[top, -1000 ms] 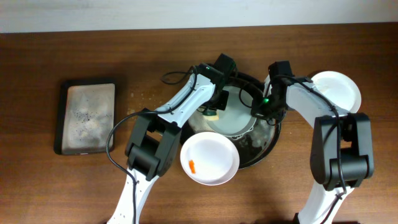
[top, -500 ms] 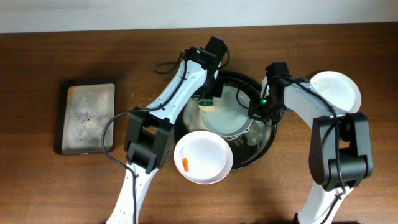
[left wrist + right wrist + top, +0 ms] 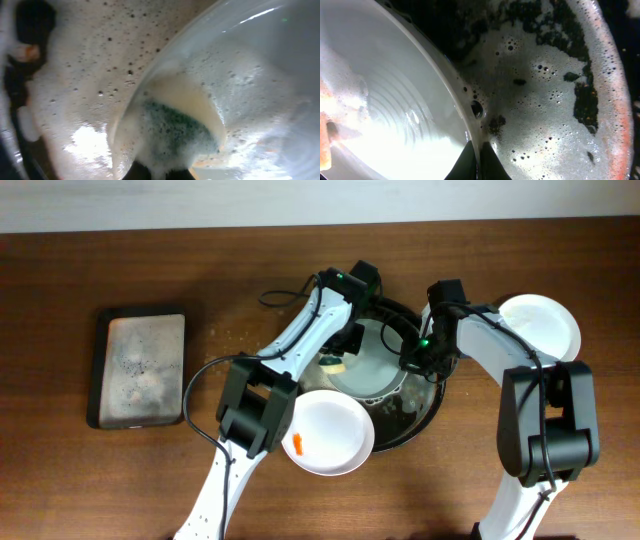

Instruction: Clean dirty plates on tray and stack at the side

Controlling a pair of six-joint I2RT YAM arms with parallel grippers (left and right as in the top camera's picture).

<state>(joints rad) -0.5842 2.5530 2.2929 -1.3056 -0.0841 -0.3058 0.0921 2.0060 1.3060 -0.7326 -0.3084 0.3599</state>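
left tool [image 3: 158, 169] clamps a sponge [image 3: 175, 131] on the soapy plate [image 3: 376, 366]; right tool [image 3: 479, 152] pinches its rim

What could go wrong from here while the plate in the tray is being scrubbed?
1. The right gripper pinches only the rim of the soapy plate. With foam all over it, the plate may slip as the left gripper pushes the sponge against it.
2. The smeared plate overhangs the rim of the tray, close to the left arm. A wide sweep could knock it onto the table.
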